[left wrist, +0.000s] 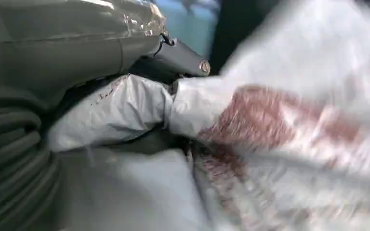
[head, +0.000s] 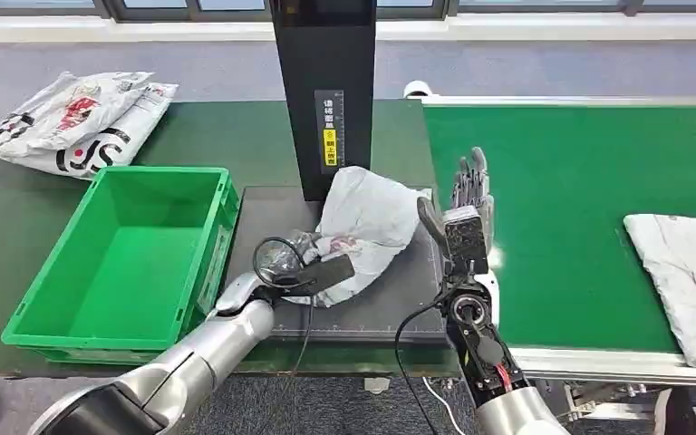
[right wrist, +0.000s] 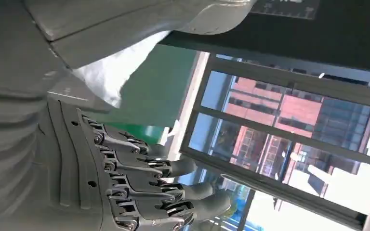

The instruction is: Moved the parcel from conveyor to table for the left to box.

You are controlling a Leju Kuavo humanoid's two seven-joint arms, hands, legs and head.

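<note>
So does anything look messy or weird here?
A little. The white parcel on the dark platform is crumpled and slumped against the black post, not lying flat. The left robot hand grips its bunched edge. The green crate beside it holds nothing, and two more parcels lie heaped behind it.

A: Which items are cropped?
B: The second parcel (head: pixel 689 285) on the conveyor (head: pixel 562 181) is cut by the right edge.
A: Any blur?
B: The parcel (left wrist: pixel 279 134) print is smeared; the left hand (head: pixel 313 272) fingers are hidden beneath it.
</note>
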